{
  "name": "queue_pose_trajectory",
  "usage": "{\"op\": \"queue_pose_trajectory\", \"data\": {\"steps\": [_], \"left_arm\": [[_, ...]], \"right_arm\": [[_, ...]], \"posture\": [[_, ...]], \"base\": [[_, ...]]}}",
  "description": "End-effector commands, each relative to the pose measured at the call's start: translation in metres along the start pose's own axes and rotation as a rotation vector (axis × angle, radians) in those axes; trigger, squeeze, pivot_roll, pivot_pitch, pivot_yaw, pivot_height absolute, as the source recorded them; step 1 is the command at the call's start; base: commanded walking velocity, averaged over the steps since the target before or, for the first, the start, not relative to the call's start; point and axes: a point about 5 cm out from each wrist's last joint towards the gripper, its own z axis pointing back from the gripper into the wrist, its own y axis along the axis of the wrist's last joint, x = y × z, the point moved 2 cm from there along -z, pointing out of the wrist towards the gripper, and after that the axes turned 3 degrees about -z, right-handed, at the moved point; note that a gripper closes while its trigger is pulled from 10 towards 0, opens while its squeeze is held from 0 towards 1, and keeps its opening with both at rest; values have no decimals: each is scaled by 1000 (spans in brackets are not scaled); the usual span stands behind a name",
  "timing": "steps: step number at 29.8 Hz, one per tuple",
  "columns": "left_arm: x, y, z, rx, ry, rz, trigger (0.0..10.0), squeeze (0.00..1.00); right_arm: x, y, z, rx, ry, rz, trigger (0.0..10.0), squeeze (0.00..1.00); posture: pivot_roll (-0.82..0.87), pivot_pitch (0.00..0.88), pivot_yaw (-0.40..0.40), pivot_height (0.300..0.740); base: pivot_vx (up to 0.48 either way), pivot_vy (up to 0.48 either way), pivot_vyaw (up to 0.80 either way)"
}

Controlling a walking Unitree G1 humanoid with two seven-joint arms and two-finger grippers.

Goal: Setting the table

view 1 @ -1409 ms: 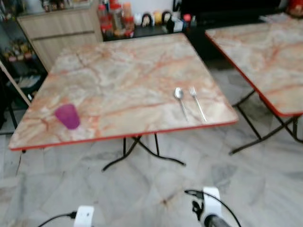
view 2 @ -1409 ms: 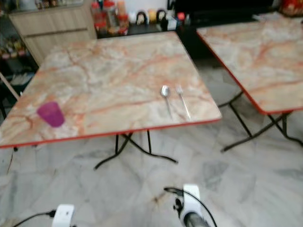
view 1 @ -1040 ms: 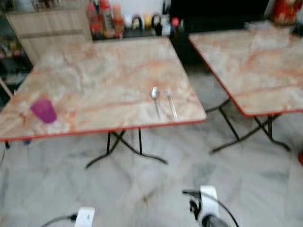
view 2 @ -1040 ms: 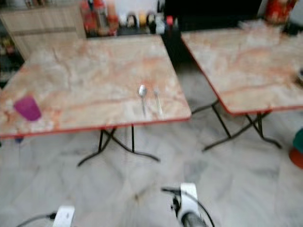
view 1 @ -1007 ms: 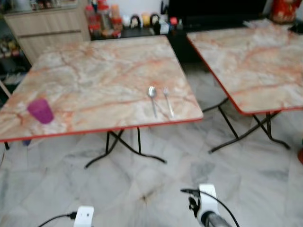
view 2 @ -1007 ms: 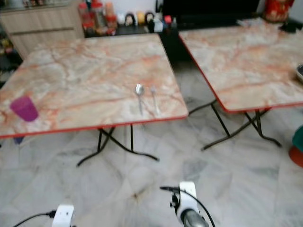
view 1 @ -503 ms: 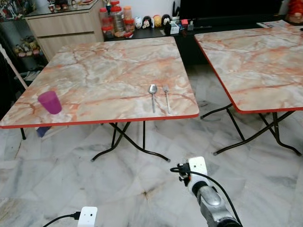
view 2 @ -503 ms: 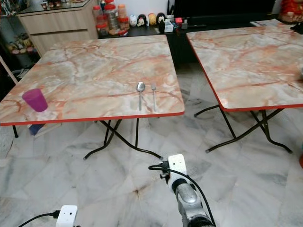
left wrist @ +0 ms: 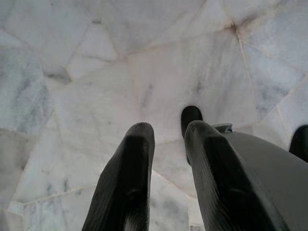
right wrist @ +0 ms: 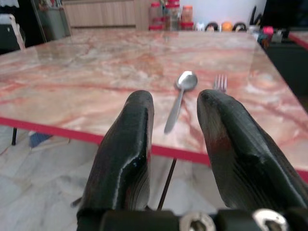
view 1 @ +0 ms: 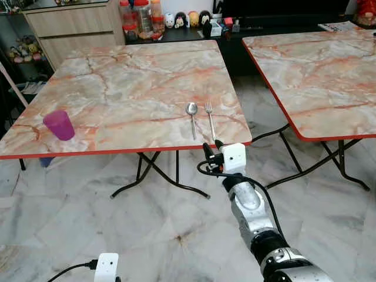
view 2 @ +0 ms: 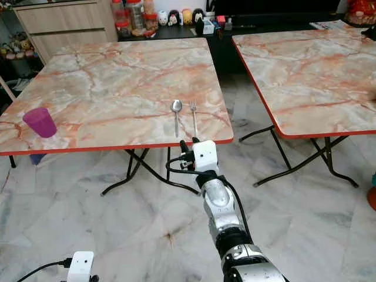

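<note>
Reaching toward the table [view 1: 135, 76] edge, the right gripper [right wrist: 175, 120], fingers apart and empty, hides the fork [right wrist: 180, 96] handle's tip.

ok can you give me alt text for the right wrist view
The right claw, its two black fingers open and empty, is raised just short of the red-edged marble table, pointing at a spoon that lies next to a fork near the table's front edge. Jars and bottles stand on a cabinet behind the table.
</note>
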Motion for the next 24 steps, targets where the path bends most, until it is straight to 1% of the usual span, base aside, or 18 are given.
{"op": "queue_pose_trajectory", "data": {"steps": [1, 6, 9, 12, 19, 21, 24], "left_arm": [[-2, 0, 0, 0, 17, 16, 10000, 0], [-3, 0, 0, 3, 29, 18, 10000, 0], [-5, 0, 0, 3, 34, 17, 10000, 0], [-6, 0, 0, 5, 37, 15, 10000, 0], [-8, 0, 0, 1, 46, -6, 10000, 0], [-11, -2, 0, -21, 65, -18, 10000, 0], [-11, -2, 0, -23, 66, -26, 10000, 0]], "right_arm": [[-1, 3, -2, 13, -4, -4, 10000, 0], [4, -7, 2, -39, -36, 1, 10000, 0], [5, -11, 4, -62, -52, 3, 10000, 0], [6, -11, 3, -60, -54, 3, 10000, 0], [4, -9, 2, -55, -47, 45, 10000, 0], [1, -9, 1, -51, -36, 51, 10000, 0], [0, -8, 1, -47, -42, 29, 10000, 0]], "posture": [[34, 18, 39, 740], [36, 15, 39, 740], [36, 7, 38, 740], [36, 2, 37, 740], [35, 0, 36, 740], [35, 0, 36, 740], [35, 0, 37, 740]], "base": [[0, 0, 0], [0, 0, 0], [242, 0, 0], [249, 0, 0], [305, 0, 0], [338, 0, 559], [341, 0, 556]]}}
